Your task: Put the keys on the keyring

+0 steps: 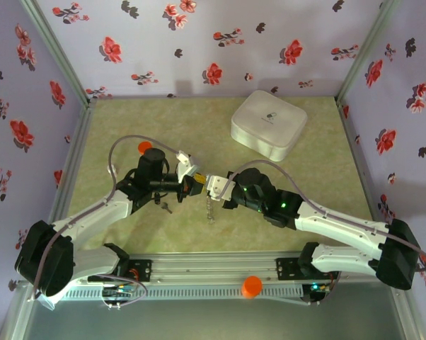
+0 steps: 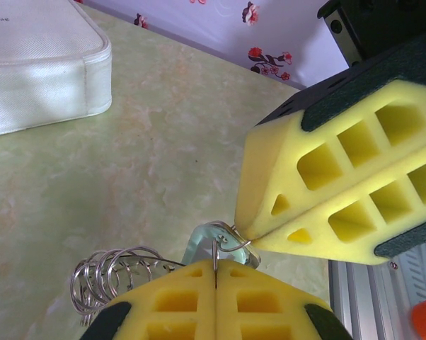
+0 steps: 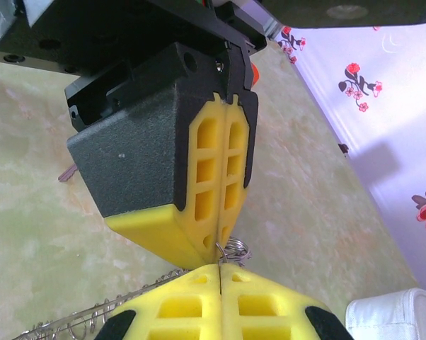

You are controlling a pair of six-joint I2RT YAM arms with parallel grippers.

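My left gripper [image 1: 197,183] and right gripper [image 1: 212,186] meet tip to tip over the middle of the table. Both are shut on thin wire at one end of the keyring [image 2: 107,278], a chain of small metal loops. The chain's free length hangs down below them [image 1: 211,210]. In the left wrist view my left gripper [image 2: 216,268] pinches an upright wire and the right gripper [image 2: 246,234] pinches a hooked loop. A flat silver-grey key head [image 2: 197,246] sits right behind that loop. Another small key [image 1: 165,207] lies on the table under my left arm.
A white rounded-square box [image 1: 268,125] stands at the back right. An orange-capped vial [image 1: 145,147] stands behind my left arm, and an orange cap [image 1: 252,285] sits on the front rail. Flowered walls close in the sides and back.
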